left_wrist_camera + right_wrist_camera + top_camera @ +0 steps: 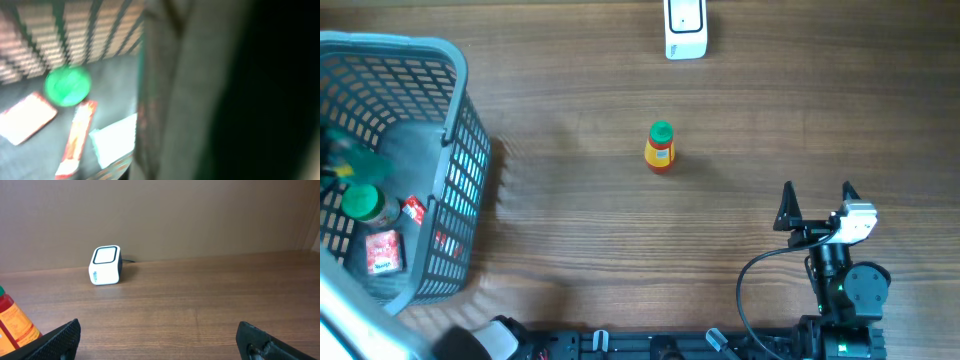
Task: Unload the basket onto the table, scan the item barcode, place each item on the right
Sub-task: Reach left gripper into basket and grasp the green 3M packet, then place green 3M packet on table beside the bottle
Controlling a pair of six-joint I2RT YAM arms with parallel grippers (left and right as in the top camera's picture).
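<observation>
left jaws together above basket [455,60], frame left | right jaws wide apart, lower right | bottle [660,147] upright centre | scanner [685,28] top edge

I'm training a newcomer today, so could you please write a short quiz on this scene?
1. True or false: the scanner stands inside the basket.
2. The bottle has a cap that is: A red, B green, C blue.
3. Fill in: the right fingers stand ____ (open or shut).
Key: 1 false; 2 B; 3 open.
</observation>
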